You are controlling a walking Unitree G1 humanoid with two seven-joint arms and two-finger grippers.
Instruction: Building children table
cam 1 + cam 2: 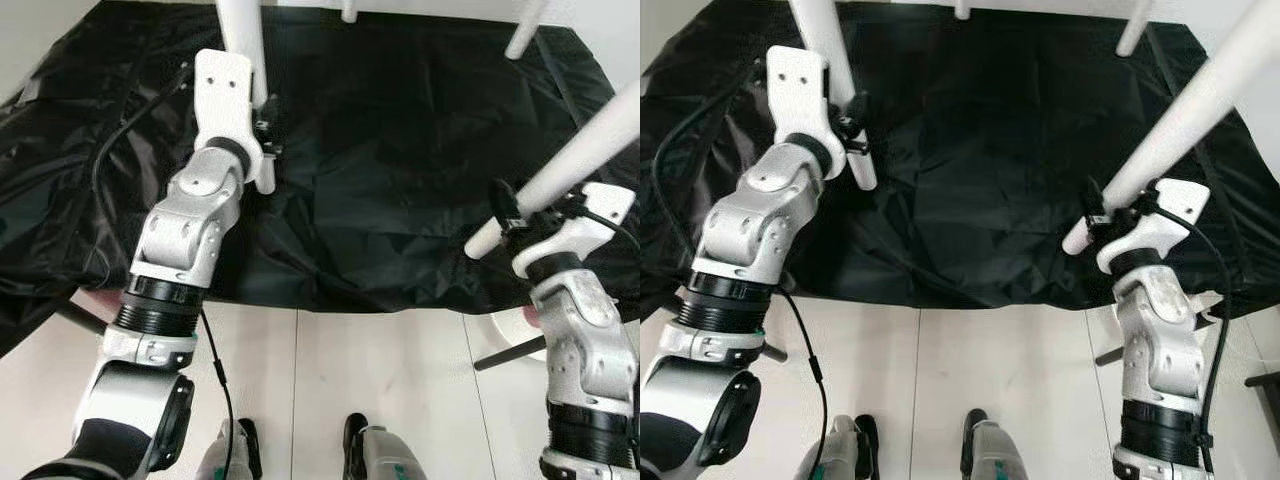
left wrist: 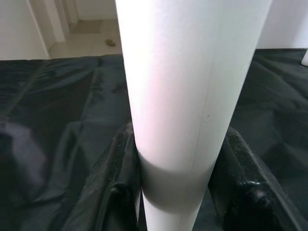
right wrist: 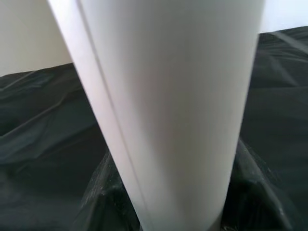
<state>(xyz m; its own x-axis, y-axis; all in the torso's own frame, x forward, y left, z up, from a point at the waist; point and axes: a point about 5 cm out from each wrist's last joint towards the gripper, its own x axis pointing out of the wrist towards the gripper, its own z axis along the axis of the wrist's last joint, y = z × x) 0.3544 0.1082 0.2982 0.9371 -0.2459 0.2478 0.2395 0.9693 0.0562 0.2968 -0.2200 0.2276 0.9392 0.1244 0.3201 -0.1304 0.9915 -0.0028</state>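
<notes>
Two white round table legs slant down over a black sheet (image 1: 380,180). My left gripper (image 1: 262,125) is shut on the left leg (image 1: 243,30) a little above its free end. In the left wrist view that leg (image 2: 192,96) stands between the black fingers (image 2: 115,192). My right gripper (image 1: 510,215) is shut on the right leg (image 1: 580,150) near its lower end. The right wrist view looks along this leg (image 3: 168,96), pressed between dark pads. Two more white legs (image 1: 526,28) poke in at the far edge.
The crumpled black sheet covers a raised table ahead; its near edge hangs above white floor tiles (image 1: 380,390). My own feet (image 1: 360,450) stand just short of it. A dark rod (image 1: 510,352) and a white round object lie by my right arm.
</notes>
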